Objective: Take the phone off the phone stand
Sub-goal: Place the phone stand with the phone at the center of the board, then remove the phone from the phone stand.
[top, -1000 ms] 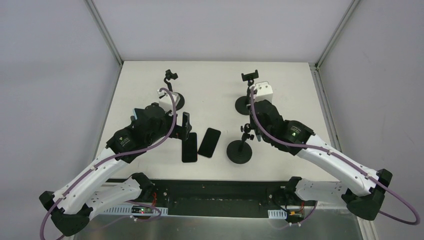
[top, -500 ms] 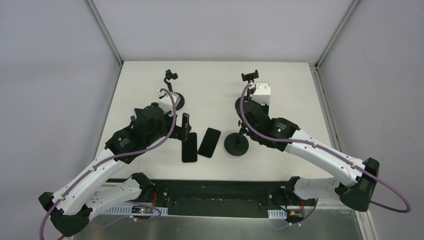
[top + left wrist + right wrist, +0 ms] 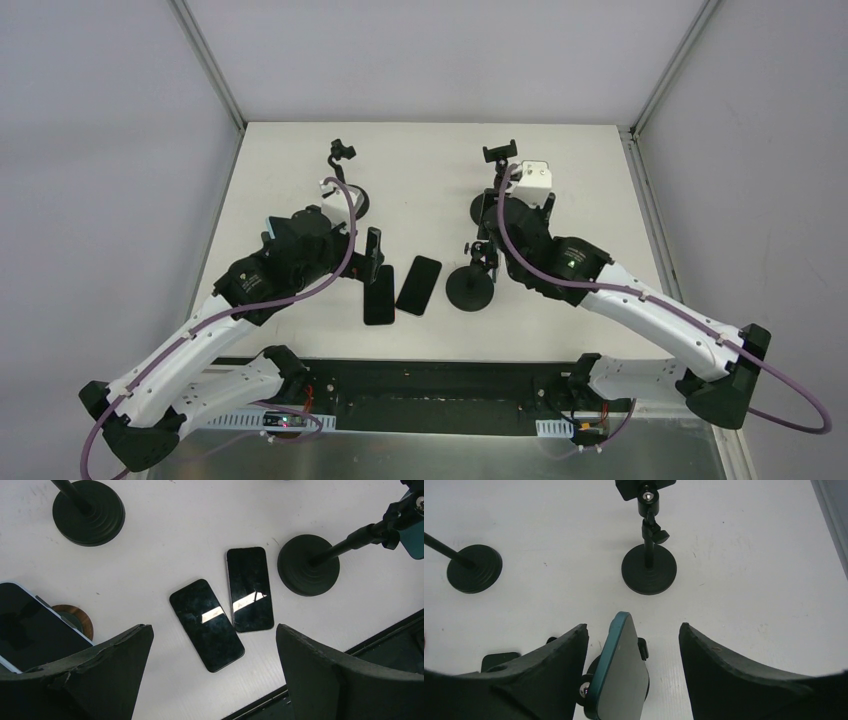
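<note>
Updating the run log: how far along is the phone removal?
Done: a black phone and a second black phone lie flat on the table. In hand: the right gripper, open, straddles the teal phone, which sits clamped in its phone stand. To do: close on it, pull it free, set it down. The left gripper is open, holding nothing.

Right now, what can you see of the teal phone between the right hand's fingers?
The teal phone is a slim slab with a teal rim, rounded corners and a grey face. It stands on edge, leaning slightly, held near its lower end by the stand's black clamp. The open right hand straddles it, one finger on each side; whether either touches it is unclear.
</note>
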Motion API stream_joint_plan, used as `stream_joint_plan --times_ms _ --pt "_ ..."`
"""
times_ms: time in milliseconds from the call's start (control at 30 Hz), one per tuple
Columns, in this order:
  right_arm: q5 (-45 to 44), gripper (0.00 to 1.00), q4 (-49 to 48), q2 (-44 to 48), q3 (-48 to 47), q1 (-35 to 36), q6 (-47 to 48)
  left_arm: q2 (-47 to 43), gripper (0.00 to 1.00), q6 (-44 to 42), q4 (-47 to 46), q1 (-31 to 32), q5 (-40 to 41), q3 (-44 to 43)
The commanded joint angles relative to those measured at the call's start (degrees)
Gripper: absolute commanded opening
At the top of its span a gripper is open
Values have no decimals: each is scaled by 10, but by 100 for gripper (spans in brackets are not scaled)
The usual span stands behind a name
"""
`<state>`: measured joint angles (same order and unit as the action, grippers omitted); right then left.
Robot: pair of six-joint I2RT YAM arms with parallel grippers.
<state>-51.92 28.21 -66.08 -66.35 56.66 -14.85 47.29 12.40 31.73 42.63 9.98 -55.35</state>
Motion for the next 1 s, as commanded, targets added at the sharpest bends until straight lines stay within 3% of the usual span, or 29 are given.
stream_joint_plan --times_ms 0,167,367,533,633,733,967 --pt "61 70 -27 36 -36 0 19 6 99 -8 -3 -5 -15 -13" --pt "214 73 4 62 -69 -24 45 19 99 -27 -5 -5 -40 -33" --pt "468 73 77 86 -103 -171 9 45 99 -49 -22 -5 -97 -58" --pt "616 73 95 105 -87 -262 16 68 98 -53 -96 -5 -220 -56" --pt "634 74 85 120 -67 -288 0 67 99 -31 -224 -1 -270 -6" --pt "636 73 69 135 -37 -298 -18 62 99 27 -396 18 -270 64" --pt "628 73 59 171 12 -309 -38 143 99 -17 -450 110 -204 42"
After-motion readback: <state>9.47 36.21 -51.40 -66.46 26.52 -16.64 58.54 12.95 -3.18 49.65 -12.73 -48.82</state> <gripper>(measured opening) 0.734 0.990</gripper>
